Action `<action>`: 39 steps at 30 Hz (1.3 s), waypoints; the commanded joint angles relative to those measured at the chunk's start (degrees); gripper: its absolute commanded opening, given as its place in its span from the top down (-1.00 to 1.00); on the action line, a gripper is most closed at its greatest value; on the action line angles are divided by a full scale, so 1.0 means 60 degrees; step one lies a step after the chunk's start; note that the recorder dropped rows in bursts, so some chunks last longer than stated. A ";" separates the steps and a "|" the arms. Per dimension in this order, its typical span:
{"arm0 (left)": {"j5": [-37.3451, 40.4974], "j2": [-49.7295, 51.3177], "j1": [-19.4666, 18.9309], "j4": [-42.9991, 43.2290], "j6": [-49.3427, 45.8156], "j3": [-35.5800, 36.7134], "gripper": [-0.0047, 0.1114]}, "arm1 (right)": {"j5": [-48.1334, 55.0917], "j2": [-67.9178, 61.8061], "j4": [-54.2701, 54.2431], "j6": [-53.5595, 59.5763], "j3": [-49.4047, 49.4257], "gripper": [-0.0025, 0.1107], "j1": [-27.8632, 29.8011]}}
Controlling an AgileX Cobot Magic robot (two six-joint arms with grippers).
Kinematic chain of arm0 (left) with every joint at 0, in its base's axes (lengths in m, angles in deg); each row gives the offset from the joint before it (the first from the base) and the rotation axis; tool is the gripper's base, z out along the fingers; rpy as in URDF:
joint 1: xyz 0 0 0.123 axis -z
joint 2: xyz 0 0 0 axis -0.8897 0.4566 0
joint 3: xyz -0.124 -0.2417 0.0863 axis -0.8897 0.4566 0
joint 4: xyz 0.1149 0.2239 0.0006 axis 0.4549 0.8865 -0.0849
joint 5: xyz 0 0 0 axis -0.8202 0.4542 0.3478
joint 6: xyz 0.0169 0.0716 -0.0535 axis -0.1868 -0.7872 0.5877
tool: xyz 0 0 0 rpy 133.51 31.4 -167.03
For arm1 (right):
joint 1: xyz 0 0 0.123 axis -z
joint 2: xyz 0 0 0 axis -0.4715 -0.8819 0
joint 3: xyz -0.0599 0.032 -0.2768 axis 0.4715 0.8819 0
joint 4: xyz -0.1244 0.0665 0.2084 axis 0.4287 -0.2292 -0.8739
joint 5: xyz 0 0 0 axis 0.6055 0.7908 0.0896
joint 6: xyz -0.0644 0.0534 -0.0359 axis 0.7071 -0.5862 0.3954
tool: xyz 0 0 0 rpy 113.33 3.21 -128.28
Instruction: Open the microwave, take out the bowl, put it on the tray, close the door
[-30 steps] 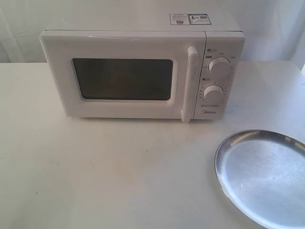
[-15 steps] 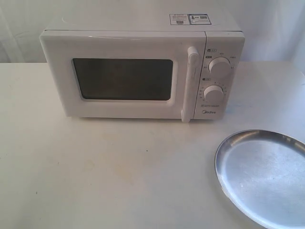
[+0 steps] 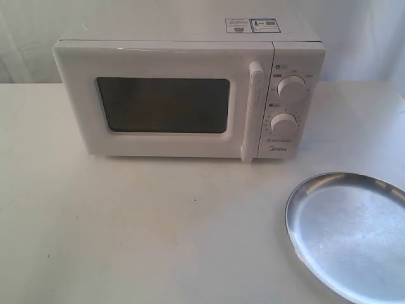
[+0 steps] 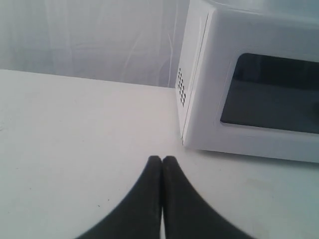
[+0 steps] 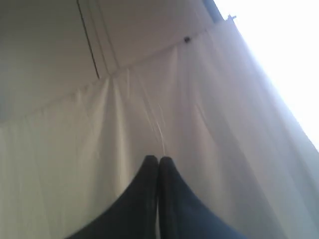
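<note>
The white microwave (image 3: pixel 188 88) stands at the back of the table with its door (image 3: pixel 158 101) closed and the vertical bar handle (image 3: pixel 253 111) to the right of the dark window. The silver tray (image 3: pixel 351 231) lies at the front right, with nothing on it. The bowl is hidden. In the left wrist view my left gripper (image 4: pixel 162 159) is shut and holds nothing, high over the table near the microwave's (image 4: pixel 249 84) left front corner. My right gripper (image 5: pixel 158 159) is shut, holds nothing and faces a white curtain. Neither arm shows in the exterior view.
A white table (image 3: pixel 126 228) carries everything. A white curtain (image 5: pixel 174 99) hangs behind the scene. Two round dials (image 3: pixel 292 85) sit on the microwave's right panel.
</note>
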 commanded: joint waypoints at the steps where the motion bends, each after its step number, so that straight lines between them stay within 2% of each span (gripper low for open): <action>1: -0.0112 -0.0038 0.0055 -0.0137 0.0080 0.0008 0.92 | -0.0443 -0.0629 0.1150 -0.0112 -0.1080 0.96 0.0062; 8: 0.0145 -0.0038 0.0055 -0.0137 0.0080 0.0008 0.92 | -0.0660 -0.4145 0.2116 -0.0187 -0.3039 0.96 0.0062; 11: 0.0416 -0.0038 0.0055 -0.0098 0.0043 0.0008 0.92 | -0.0601 -0.5962 0.3267 -0.0187 -0.3897 0.96 0.0062; 13: 0.0611 -0.0038 0.0055 -0.0098 0.0006 0.0008 0.92 | -0.0691 -0.7261 0.4913 -0.0231 -0.4371 0.96 0.0062; 14: 0.0794 -0.0038 0.0055 -0.0098 0.0006 0.0008 0.92 | -0.0919 -0.7939 0.6505 -0.0231 -0.4577 0.96 0.0062; 16: 0.0979 -0.0038 0.0055 -0.0027 0.0006 0.0008 0.92 | -0.1972 -0.9167 0.9330 -0.0449 -0.4851 0.96 0.0062; 18: 0.1143 -0.0038 0.0055 -0.0027 0.0006 0.0008 0.92 | -0.3362 -1.0500 1.1182 -0.0754 -0.5091 0.96 0.0062; 20: 0.1360 -0.0038 0.0055 -0.0027 0.0006 0.0008 0.92 | -0.3916 -1.1717 1.1495 -0.1003 -0.5322 0.96 0.0062; 24: 0.1676 -0.0038 0.0055 -0.0027 0.0006 0.0008 0.92 | -0.3912 -1.3681 1.0869 -0.1004 -0.5684 0.96 0.0187; 28: 0.1792 -0.0038 0.0055 -0.0064 0.0006 0.0008 0.92 | -0.4318 -1.5023 1.1223 -0.1004 -0.6018 0.96 0.0444; 35: 0.1861 -0.0038 0.0055 -0.0061 0.0006 0.0008 0.92 | -0.4583 -1.6281 1.2344 -0.1731 -0.6635 0.96 0.1435; 39: 0.1880 -0.0038 0.0055 -0.0061 0.0006 0.0008 0.92 | -0.5336 -1.6739 1.2999 -0.1986 -0.6835 0.96 0.2008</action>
